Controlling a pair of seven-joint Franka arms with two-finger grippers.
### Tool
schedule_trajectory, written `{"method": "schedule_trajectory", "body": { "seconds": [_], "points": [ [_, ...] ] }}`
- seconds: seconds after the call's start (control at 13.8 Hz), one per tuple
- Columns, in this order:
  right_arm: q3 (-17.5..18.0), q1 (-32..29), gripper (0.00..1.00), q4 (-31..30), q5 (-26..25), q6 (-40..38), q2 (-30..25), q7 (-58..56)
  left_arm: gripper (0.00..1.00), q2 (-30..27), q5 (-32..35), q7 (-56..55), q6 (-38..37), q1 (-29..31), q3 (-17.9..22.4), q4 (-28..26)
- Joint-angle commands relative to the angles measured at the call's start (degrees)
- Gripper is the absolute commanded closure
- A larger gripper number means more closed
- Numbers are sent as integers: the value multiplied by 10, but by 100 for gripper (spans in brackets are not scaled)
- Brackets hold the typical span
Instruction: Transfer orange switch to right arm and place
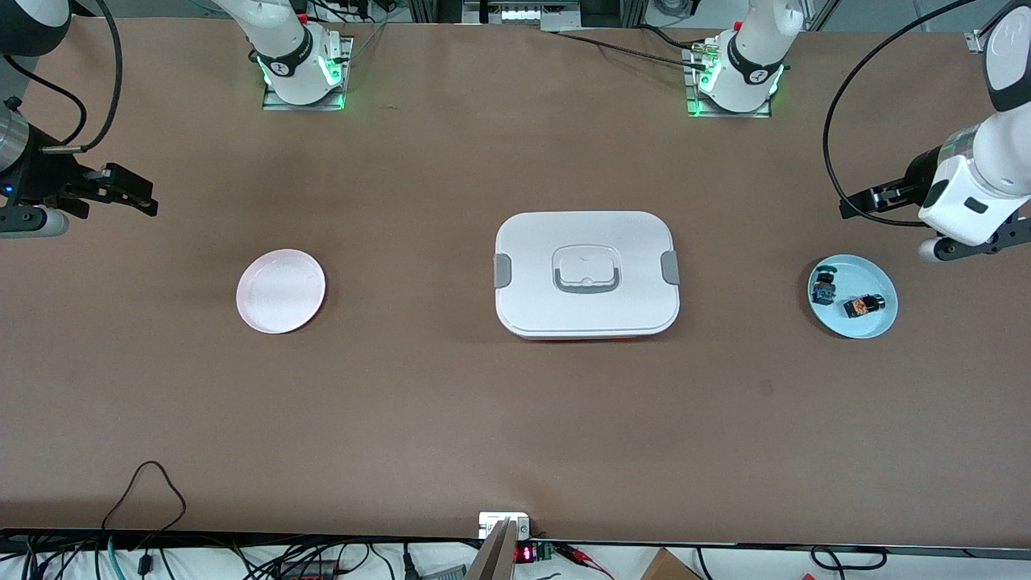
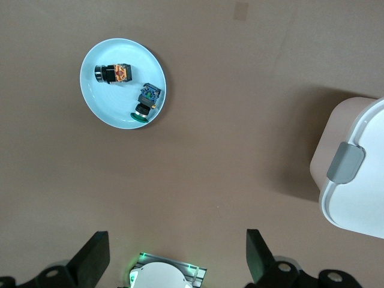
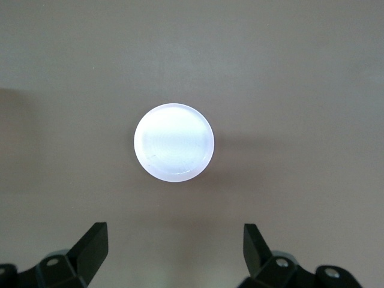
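The orange switch [image 1: 864,305] lies on its side in a light blue plate [image 1: 882,324] at the left arm's end of the table. It also shows in the left wrist view [image 2: 114,73], on the same plate [image 2: 105,102]. My left gripper [image 1: 868,201] is open and empty, up in the air over bare table beside that plate; it shows open in its wrist view [image 2: 177,243]. My right gripper [image 1: 133,193] is open and empty, up in the air at the right arm's end, and shows open in its wrist view [image 3: 174,234].
A similar switch with a blue-green face [image 1: 825,286] lies in the same plate [image 2: 147,102]. A closed white lidded box [image 1: 586,274] stands mid-table. A pale pink plate [image 1: 280,290] sits toward the right arm's end and shows in the right wrist view [image 3: 174,142].
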Motion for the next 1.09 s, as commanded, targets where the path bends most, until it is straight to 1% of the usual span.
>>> {"method": "schedule_trajectory", "body": {
  "seconds": [0.0, 0.29, 0.51, 0.65, 0.73, 0.8, 0.87, 0.95, 1.02],
  "points": [
    [2, -6, 0, 6, 2, -3, 1, -2, 0, 32, 11, -3, -22, 2, -2, 46],
    [1, -6, 0, 7, -1, -8, 1, -2, 0, 33, 10, -3, -26, 9, -2, 45],
    [1, -6, 0, 9, -3, -13, -2, -2, 0, 46, 15, -2, -27, 15, -2, 40],
    [1, -6, 0, 12, -3, -14, -2, -3, 0, 50, 60, 7, -24, 16, -2, 35],
    [1, -6, 0, 12, -4, -16, -3, -4, 0, 59, 68, 10, -22, 20, -2, 34],
    [1, -6, 0, 13, -4, -21, -3, -3, 0, 57, 67, 10, -23, 28, -3, 19],
    [1, -5, 0, 15, -4, -23, -3, -2, 1, 48, 67, 9, -19, 32, -5, -9],
    [1, -5, 0, 17, -4, -24, -3, -3, 3, 46, 67, 9, -1, 33, -5, -30],
    [1, -6, 0, 17, -4, -24, -3, -2, 2, 47, 68, 12, 45, 34, -5, -54]
  ]
}}
